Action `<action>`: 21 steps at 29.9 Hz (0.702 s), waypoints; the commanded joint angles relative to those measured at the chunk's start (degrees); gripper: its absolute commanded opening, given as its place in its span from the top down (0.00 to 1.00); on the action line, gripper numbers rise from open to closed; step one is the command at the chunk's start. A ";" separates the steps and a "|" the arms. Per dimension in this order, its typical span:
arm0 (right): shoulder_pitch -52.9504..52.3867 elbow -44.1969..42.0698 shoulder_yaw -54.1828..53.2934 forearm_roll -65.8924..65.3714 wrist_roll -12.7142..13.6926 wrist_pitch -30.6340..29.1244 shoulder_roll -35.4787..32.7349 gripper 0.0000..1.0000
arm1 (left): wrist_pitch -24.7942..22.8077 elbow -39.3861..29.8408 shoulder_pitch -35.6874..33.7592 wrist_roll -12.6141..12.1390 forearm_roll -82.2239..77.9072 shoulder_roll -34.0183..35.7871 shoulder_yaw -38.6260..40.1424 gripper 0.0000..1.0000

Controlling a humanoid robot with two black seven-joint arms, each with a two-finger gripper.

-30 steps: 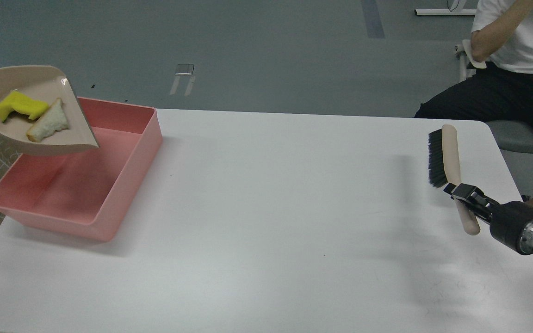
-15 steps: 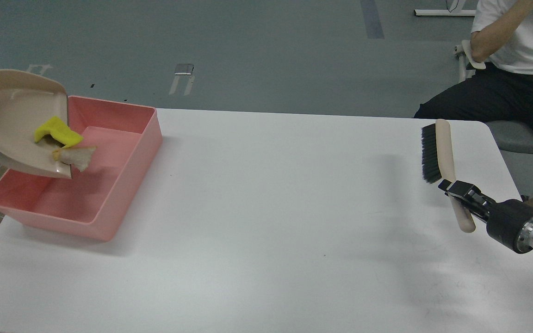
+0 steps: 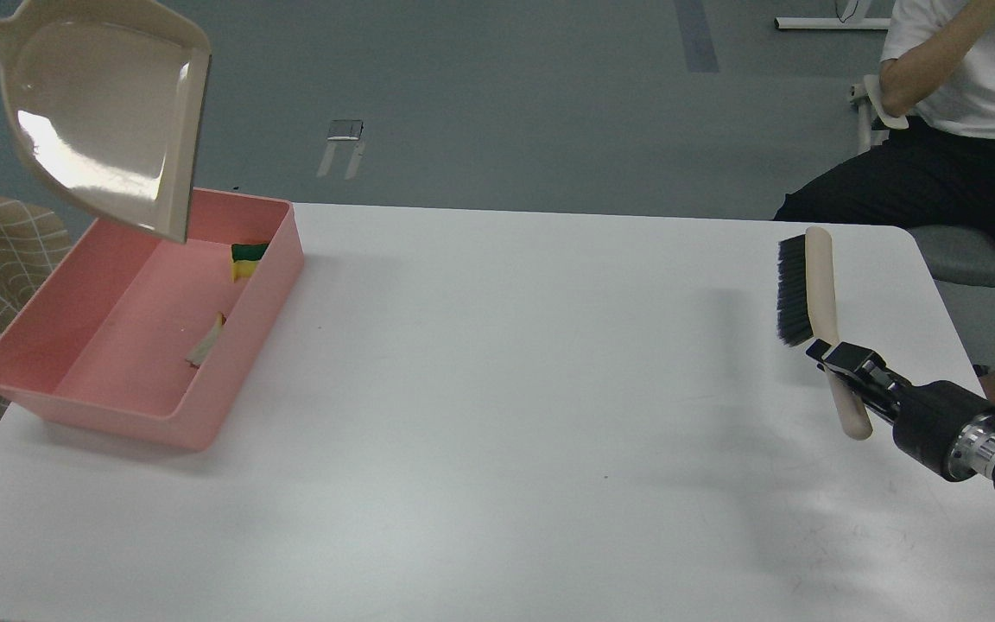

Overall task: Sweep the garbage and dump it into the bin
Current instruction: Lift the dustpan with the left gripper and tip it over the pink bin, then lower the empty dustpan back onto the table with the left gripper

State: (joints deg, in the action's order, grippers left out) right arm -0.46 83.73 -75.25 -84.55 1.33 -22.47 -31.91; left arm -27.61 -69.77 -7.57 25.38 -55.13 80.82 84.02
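The 2 scraps now lie inside the pink bin point(image 3: 74, 363), having slid from the dustpan point(image 3: 109, 112), now raised and empty: sponge piece point(image 3: 245, 259) against the right wall, pale strip point(image 3: 206, 344) pointing away. Right gripper point(image 3: 839, 361) clamps the brush point(image 3: 813, 302); left gripper is out of view.

Legible text, labels, brands, numbers, signs: none found on any surface in view.
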 commanded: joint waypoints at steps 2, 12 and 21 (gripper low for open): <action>0.11 -0.23 -0.25 0.00 -0.01 0.06 -0.08 0.99 | -0.39 1.64 -0.87 -3.22 8.27 -9.41 -0.35 0.97; -0.07 -0.23 -0.69 -0.09 0.17 -0.11 -1.84 0.99 | -0.17 2.62 -12.99 -8.76 8.29 -34.57 -11.23 0.96; 0.11 -1.55 -1.30 -0.53 0.08 -0.29 -2.71 0.99 | 9.75 4.28 -16.60 -8.59 1.08 -53.29 -31.28 0.95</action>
State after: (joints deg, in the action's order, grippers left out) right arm -0.51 82.26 -76.61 -85.04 1.43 -22.58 -34.07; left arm -20.86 -66.43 -23.50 17.11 -52.56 32.70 55.75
